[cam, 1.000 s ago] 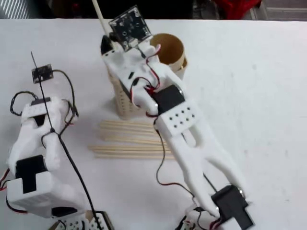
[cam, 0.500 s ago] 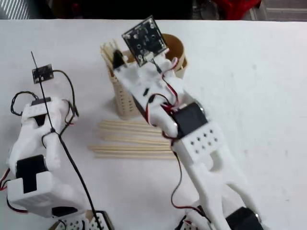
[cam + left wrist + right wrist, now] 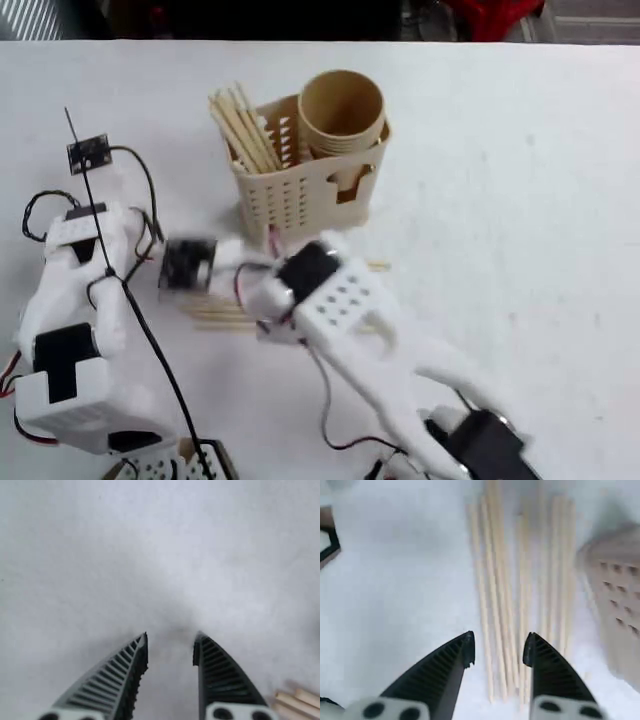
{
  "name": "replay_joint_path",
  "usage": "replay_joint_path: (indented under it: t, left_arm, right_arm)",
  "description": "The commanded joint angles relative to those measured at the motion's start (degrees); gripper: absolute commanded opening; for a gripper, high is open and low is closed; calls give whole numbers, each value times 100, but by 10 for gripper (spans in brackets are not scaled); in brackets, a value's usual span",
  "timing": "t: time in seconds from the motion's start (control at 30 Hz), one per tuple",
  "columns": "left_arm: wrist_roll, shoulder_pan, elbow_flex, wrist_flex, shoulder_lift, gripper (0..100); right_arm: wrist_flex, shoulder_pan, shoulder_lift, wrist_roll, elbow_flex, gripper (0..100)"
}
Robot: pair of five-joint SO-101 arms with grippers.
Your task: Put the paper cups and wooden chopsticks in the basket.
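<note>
A cream slotted basket (image 3: 305, 195) stands at the table's far middle. Stacked paper cups (image 3: 342, 108) fill its right part and several wooden chopsticks (image 3: 243, 130) lean in its left part. More loose chopsticks (image 3: 215, 312) lie on the table in front of it, partly under my right arm (image 3: 330, 300). My right gripper (image 3: 497, 650) is open and empty just above these chopsticks (image 3: 505, 580), with the basket wall (image 3: 615, 605) beside them. My left gripper (image 3: 170, 642) hangs open over bare table, with chopstick ends (image 3: 295, 700) close by.
My left arm (image 3: 75, 300) rests at the table's left with a black cable (image 3: 140, 330) trailing across it. White tabletop (image 3: 520, 200) stretches to the right of the basket. A dark object (image 3: 327, 540) sits at the edge of the right wrist view.
My right arm left the top of the basket, where chopsticks now lean, and swung down over the loose chopsticks in front of it. The left arm stayed still.
</note>
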Motion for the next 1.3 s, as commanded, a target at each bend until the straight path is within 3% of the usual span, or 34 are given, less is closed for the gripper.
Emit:
replay_joint_path:
  t: [0.0, 0.2, 0.43, 0.7, 0.9, 1.17, 1.27]
  left_arm:
    - [35, 22, -44, -132, -22, 169]
    - [35, 22, -53, -132, -22, 169]
    - [35, 22, -44, -132, -22, 169]
    - [35, 22, -44, -132, -22, 169]
    - [35, 22, -53, -132, -22, 169]
    - [35, 22, -44, -132, -22, 169]
    - [35, 22, -44, -132, -22, 169]
  right_arm:
    - [-1499, -4, 347, 193, 923, 173]
    - [-2097, 66, 743, 193, 1187, 171]
    - [-2387, 75, 1569, 193, 1169, 75]
    - [-2387, 769, 1481, 149, 1037, 16]
    - [-2141, 1147, 804, 149, 1064, 16]
    - [-1947, 1095, 110, 167, 1292, 22]
    - [-2158, 822, 242, 193, 1538, 103]
